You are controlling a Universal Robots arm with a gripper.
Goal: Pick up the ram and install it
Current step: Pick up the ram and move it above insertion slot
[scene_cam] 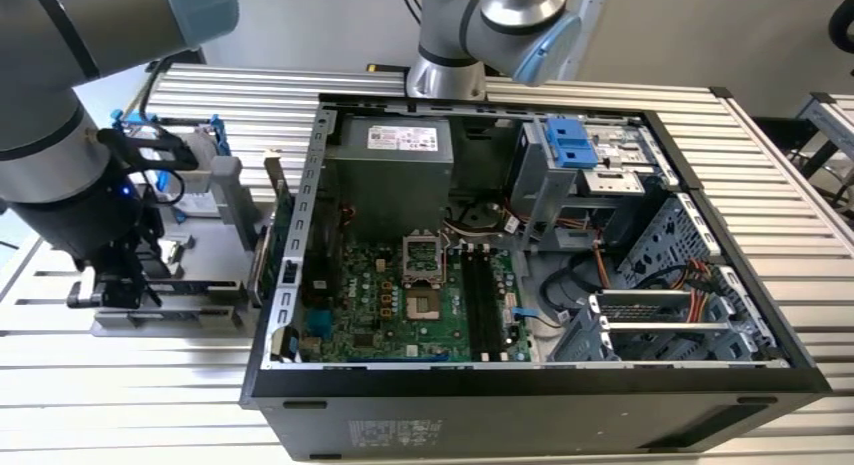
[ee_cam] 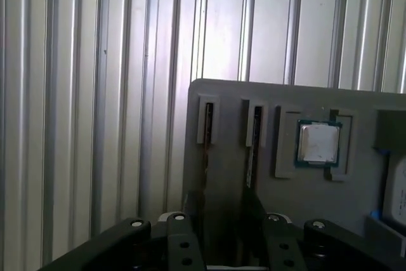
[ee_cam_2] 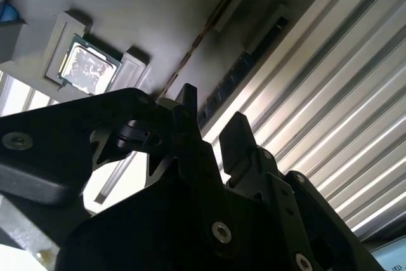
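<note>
My black pincer (ee_cam_2: 212,115) is spread and empty, hovering over the slim dark-green ram stick (ee_cam_2: 241,68), which stands on edge in the grey slotted plastic tray (ee_cam: 228,99). A thin neighbour stick (ee_cam_2: 196,46) sits just beside it. Closing off-centre could snag that one or tilt the ram and jam it.

ram (ee_cam: 255,141), processor (ee_cam: 317,143) in tray (ee_cam: 222,99); tray exterior view's left of computer case (scene_cam: 534,410).

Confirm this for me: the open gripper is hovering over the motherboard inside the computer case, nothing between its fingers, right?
Not quite. The gripper is open with nothing between its fingers, but it hovers over the grey tray beside the computer case, at the exterior view's left, not over the motherboard. The exterior view shows this.
</note>
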